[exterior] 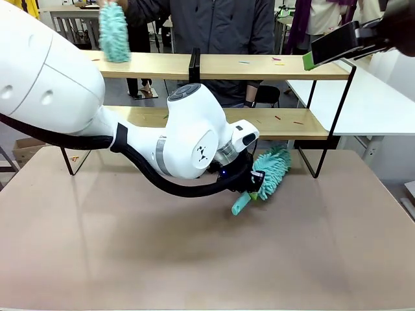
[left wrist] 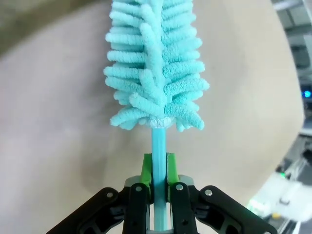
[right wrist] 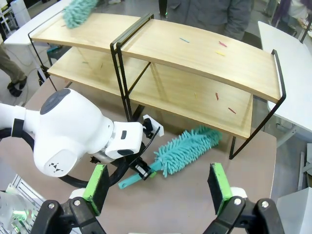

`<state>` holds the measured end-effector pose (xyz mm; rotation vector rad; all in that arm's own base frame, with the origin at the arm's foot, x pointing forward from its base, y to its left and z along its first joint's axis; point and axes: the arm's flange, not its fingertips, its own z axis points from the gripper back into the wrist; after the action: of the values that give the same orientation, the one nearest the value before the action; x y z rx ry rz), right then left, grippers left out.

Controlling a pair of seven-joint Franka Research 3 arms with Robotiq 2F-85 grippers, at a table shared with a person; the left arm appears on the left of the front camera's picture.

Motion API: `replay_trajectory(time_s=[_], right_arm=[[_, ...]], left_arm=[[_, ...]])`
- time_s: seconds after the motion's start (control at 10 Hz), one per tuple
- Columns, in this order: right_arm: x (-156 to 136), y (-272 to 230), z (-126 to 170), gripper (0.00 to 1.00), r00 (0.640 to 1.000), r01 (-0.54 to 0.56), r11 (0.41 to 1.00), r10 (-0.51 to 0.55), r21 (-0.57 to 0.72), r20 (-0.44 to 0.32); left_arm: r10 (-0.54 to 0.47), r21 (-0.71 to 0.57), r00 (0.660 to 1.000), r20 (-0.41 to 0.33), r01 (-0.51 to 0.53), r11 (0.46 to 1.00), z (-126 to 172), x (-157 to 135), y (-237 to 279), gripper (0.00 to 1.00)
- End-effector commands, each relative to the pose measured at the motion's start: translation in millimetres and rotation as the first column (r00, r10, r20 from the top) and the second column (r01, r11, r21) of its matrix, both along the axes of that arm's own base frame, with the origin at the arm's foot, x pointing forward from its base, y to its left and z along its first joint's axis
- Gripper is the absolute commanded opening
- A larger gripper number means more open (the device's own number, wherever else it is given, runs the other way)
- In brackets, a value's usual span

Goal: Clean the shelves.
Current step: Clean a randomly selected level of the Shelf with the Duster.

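Brown table top (exterior: 97,253) is seen in front. The shelves (exterior: 272,67) are set along its far side, with the long boards running left to right. A teal duster (exterior: 272,170) is pinched by its handle in the left gripper (exterior: 251,186), low over the table, just in front of the bottom board. Its fluffy end is pointed up and right at the shelves. A second duster (exterior: 115,32) is held by a person's hand at the top left board. The right gripper (exterior: 327,46) is held high by the top board's right end.

From the left wrist, the handle is squeezed between the green pads (left wrist: 146,170). The duster is pointed straight away along the fingers.

From the right wrist, the right gripper's fingers (right wrist: 96,187) are spread wide, with nothing between them. Small coloured bits (right wrist: 222,44) are scattered on the boards.
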<state>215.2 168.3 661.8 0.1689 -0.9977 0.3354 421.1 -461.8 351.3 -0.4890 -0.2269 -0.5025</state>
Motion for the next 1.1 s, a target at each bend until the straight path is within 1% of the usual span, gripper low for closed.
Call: replay_trajectory(time_s=[0.0, 0.1, 0.2, 0.4, 0.5, 0.6, 0.7, 0.9, 1.0], right_arm=[[0, 0, -1, 1.0, 1.0, -0.002, 1.0, 0.002, 0.001, -0.003], [0, 0, -1, 1.0, 1.0, -0.002, 1.0, 0.002, 0.001, -0.003], [0, 0, -1, 1.0, 1.0, -0.002, 1.0, 0.002, 0.001, -0.003], [0, 0, -1, 1.0, 1.0, -0.002, 1.0, 0.002, 0.001, -0.003], [0, 0, -1, 1.0, 1.0, -0.002, 1.0, 0.002, 0.001, -0.003], [0, 0, -1, 1.0, 1.0, -0.002, 1.0, 0.002, 0.001, -0.003], [0, 0, -1, 1.0, 1.0, -0.002, 1.0, 0.002, 0.001, -0.003], [0, 0, -1, 1.0, 1.0, -0.002, 1.0, 0.002, 0.001, -0.003], [0, 0, -1, 1.0, 1.0, -0.002, 1.0, 0.002, 0.001, -0.003]], left_arm=[[-0.239, -0.012, 0.97, -0.03, 0.239, 0.971, 3, 1, 29, 0.13], [-0.323, -0.012, 0.946, -0.011, 0.323, 0.946, 5, -4, 35, 0.13], [-0.429, -0.072, 0.903, -0.008, 0.427, 0.901, 12, -14, 43, 0.13], [-0.525, -0.096, 0.851, 0.003, 0.523, 0.847, 19, -32, 48, 0.13], [-0.594, -0.137, 0.804, 0.001, 0.589, 0.797, 24, -41, 50, 0.13], [-0.595, -0.142, 0.803, 0.033, 0.593, 0.792, 30, -51, 51, 0.13], [-0.594, -0.178, 0.802, 0.069, 0.596, 0.783, 39, -58, 55, 0.13], [-0.552, -0.246, 0.82, 0.151, 0.572, 0.782, 58, -72, 73, 0.13], [-0.553, -0.247, 0.815, 0.173, 0.58, 0.776, 62, -80, 86, 0.13]])
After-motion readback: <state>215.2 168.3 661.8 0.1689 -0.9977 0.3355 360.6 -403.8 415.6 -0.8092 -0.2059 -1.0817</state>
